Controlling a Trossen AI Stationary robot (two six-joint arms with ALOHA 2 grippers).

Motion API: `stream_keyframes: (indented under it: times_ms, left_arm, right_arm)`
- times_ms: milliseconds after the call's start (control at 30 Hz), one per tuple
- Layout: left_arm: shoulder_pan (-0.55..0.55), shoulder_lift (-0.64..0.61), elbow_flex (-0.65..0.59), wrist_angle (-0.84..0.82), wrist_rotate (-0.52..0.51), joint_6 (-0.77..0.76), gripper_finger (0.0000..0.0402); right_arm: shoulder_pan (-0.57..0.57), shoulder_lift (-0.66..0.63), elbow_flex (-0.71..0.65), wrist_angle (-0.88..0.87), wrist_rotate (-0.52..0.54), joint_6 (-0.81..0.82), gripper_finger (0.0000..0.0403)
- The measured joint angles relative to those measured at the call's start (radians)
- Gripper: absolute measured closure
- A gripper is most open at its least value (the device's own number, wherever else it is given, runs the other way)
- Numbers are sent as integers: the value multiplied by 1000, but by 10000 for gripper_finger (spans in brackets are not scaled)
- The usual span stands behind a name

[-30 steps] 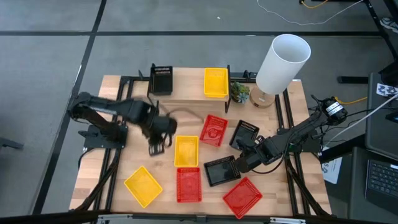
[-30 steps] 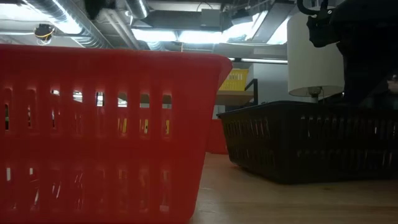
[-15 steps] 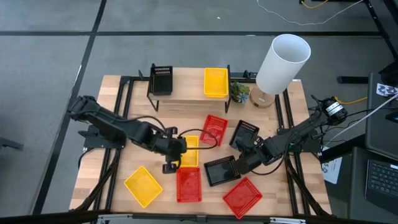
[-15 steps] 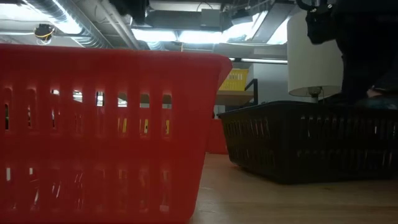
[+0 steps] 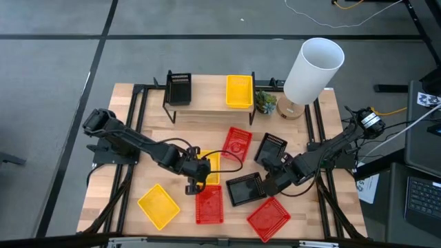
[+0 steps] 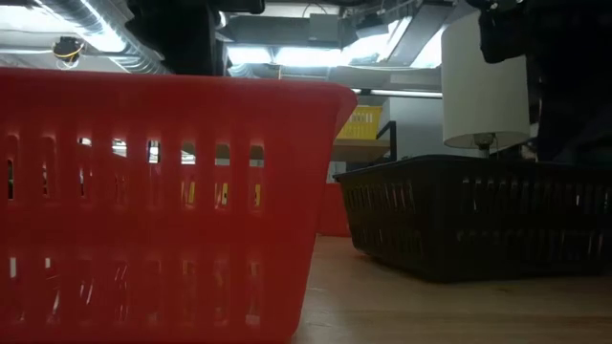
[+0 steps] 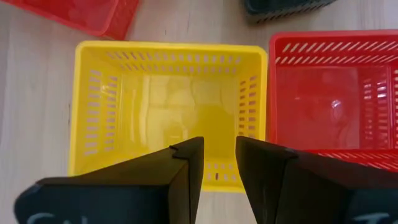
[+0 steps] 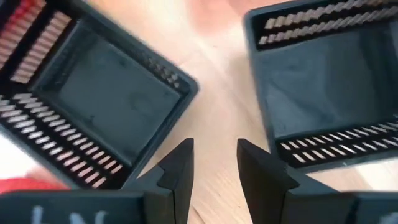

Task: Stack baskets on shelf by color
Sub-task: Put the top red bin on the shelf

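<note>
High view: grippers among floor baskets, shelf point(image 5: 207, 103) behind.
Left gripper point(image 7: 219, 165) hung parted, empty, over yellow basket's point(image 7: 168, 106) near rim; right gripper point(image 8: 214, 165) parted, empty, above the gap between two black baskets point(image 8: 93, 106).

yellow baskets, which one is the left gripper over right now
The middle yellow basket on the table, just behind a red basket. The left gripper hangs open above it. The other two sit on the shelf and at the table's front-left.

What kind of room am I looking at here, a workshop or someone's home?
Most likely a robotics lab or workshop: two dark robot arms are mounted at a wooden table, loose cables trail over the grey floor, and bare ceiling ducts run overhead. The lamp looks like a homely prop.
</note>
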Motion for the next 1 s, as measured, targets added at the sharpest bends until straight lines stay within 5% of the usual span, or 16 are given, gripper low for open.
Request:
stream_keyframes:
  times_ms: [233,333,733,1000]
  left_arm:
    - [-7,-57,1,-71,-29,56,315]
    - [-10,-74,0,-107,-46,60,315]
    - [-36,-167,2,-279,-113,78,315]
    - [-84,-335,0,-350,-133,112,315]
  right_arm:
    - [10,0,9,91,-66,-205,281]
    - [-4,0,10,143,10,-211,281]
    - [-205,13,14,428,31,-583,281]
    - [-271,82,172,399,23,-811,281]
